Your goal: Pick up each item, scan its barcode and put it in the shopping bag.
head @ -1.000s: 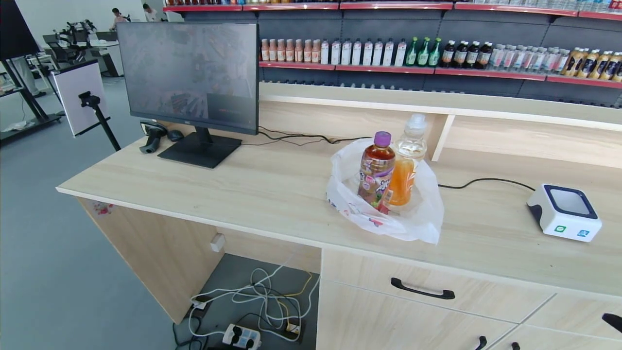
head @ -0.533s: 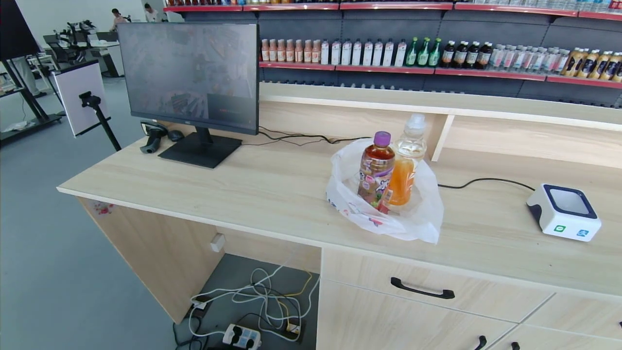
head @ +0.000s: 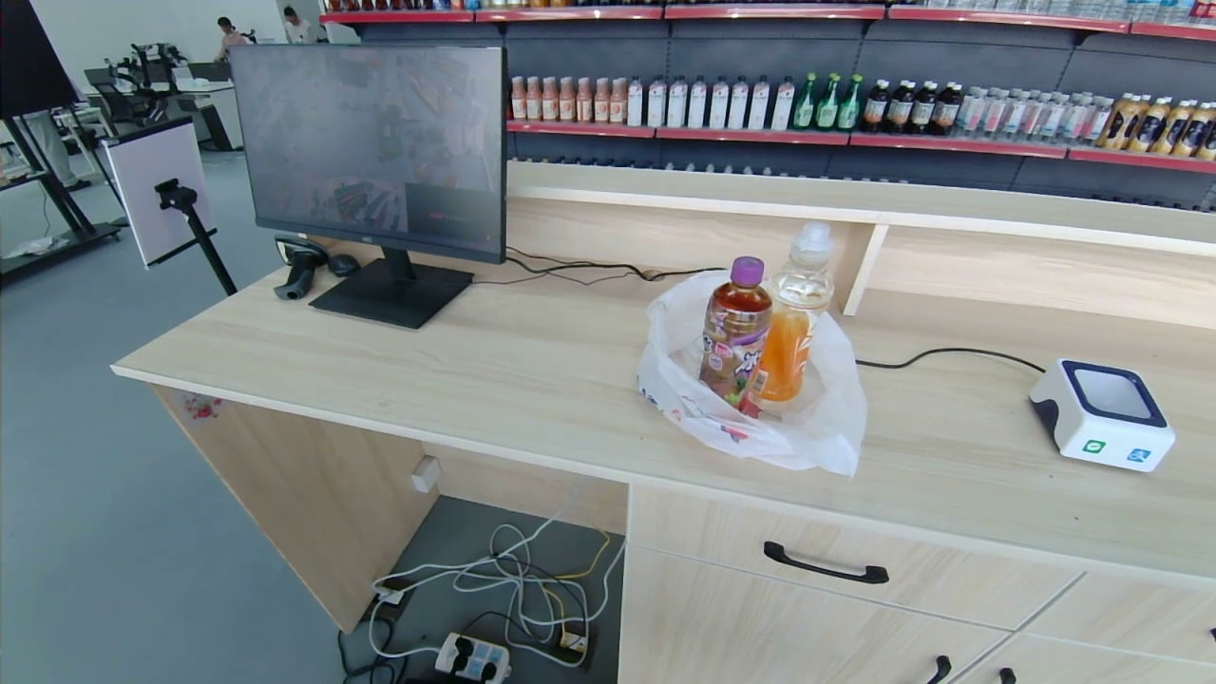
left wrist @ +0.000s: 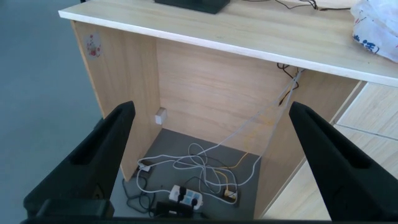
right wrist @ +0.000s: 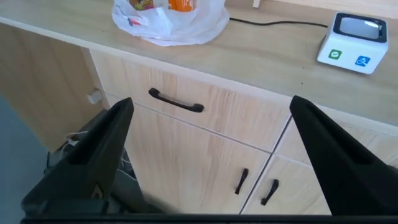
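Note:
A white plastic shopping bag (head: 817, 427) sits on the wooden counter (head: 494, 370) with two bottles standing in it: a purple-capped tea bottle (head: 736, 328) and a clear-capped orange drink bottle (head: 788, 351). To the right of the bag lies a white barcode scanner (head: 1102, 413) on a black cable. My left gripper (left wrist: 210, 107) is open and empty, low in front of the counter's open underside, with the bag (left wrist: 376, 28) up at the counter's edge. My right gripper (right wrist: 211, 102) is also open and empty, facing the drawer fronts below the bag (right wrist: 168, 25) and scanner (right wrist: 354, 40).
A monitor (head: 370, 142) and a handheld scanner (head: 299, 266) stand at the counter's left end. Cables and a power strip (head: 472, 655) lie on the floor under the counter. A drawer handle (head: 825, 567) juts from the front. Stocked shelves (head: 855, 104) line the back.
A dark part of my right arm at the head view's lower right edge has almost dropped out of the picture. The bag, bottles and scanner have not moved.

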Tool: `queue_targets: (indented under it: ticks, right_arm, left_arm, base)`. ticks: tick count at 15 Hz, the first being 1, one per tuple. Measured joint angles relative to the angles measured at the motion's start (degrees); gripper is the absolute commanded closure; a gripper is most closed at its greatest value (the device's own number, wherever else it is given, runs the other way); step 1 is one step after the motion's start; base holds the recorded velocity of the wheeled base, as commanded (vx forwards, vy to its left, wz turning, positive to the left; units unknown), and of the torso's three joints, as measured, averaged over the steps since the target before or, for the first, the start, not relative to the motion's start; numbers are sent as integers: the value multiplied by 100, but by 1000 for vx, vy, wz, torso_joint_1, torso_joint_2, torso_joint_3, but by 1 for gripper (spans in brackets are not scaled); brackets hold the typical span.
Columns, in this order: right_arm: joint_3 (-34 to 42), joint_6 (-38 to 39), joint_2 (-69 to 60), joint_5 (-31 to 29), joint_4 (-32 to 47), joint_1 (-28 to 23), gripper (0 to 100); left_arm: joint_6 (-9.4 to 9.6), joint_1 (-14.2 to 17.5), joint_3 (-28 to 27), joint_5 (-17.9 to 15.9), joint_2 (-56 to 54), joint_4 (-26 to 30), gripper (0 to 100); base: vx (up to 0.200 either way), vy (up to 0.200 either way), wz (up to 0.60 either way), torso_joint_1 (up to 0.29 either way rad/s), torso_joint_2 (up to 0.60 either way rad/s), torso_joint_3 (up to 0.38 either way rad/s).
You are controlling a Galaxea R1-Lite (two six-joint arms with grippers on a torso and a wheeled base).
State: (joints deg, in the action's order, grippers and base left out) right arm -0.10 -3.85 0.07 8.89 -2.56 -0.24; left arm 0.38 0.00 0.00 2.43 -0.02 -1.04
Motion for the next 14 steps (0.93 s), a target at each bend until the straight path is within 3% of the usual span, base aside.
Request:
queue_targets:
  ticks: [3,6,9,10,14]
  right_arm:
    - [7,798,-26,-51,-74,0,0]
    - [10,191,-32,-937,-288,-2,0]
    - [10,-118,-32,-1067,-332,-2,0]
    - [10,-129,-32,-1067,11,0,0]
    - [-15,-105,-32,-1054,43,0,0]
  left_arm:
    - [-51,0,0,11,0,0,0]
    - [229,0,0,-2,0,-7,0]
    - [38,0,0,-2,0,6,0]
    - [27,0,0,0,0,6,0]
    - [30,0,0,0,0,33,0]
  base:
    - [0,0,0,0,0,0]
    - [0,0,0,0,0,0]
    - [0,0,0,0,0,0]
    - [0,0,0,0,0,0]
    - [0,0,0,0,0,0]
